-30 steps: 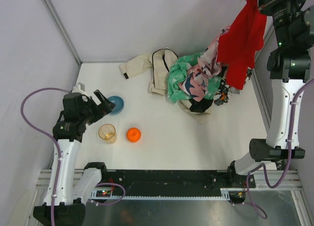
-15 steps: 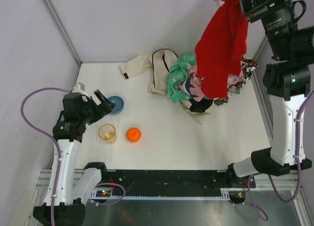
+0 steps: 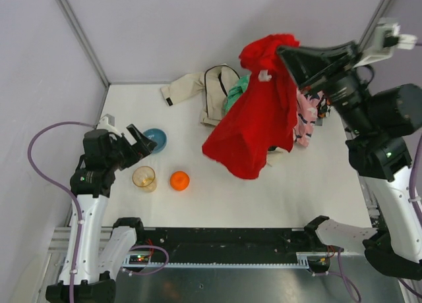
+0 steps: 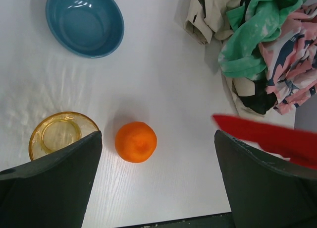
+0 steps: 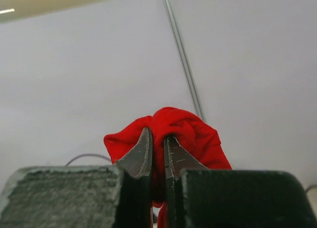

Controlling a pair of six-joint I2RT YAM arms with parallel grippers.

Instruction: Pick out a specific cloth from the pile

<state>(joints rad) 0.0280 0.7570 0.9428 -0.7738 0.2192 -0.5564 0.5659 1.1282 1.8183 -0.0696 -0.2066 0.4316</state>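
Note:
My right gripper [image 3: 285,53] is shut on the red cloth [image 3: 254,122], which hangs high above the table, in front of the pile [image 3: 221,95] at the back. A tiny white mark shows near the cloth's top. In the right wrist view the fingertips [image 5: 146,149] pinch a red bunch [image 5: 174,130]. My left gripper [image 3: 142,137] is open and empty at the left, above an orange ball [image 4: 135,142]. A red edge of the cloth [image 4: 267,136] shows in the left wrist view, with the pile [image 4: 262,49] behind it.
A blue bowl [image 3: 155,139], an amber glass cup [image 3: 144,178] and the orange ball [image 3: 179,180] sit at the left. Grey walls close the back and sides. The beige garment with dark trim [image 3: 208,92] spreads left of the pile.
My right arm has swung the red cloth leftward and toward the near side, away from the back right corner. The cloth now hangs over the table's middle. The left arm has barely moved.

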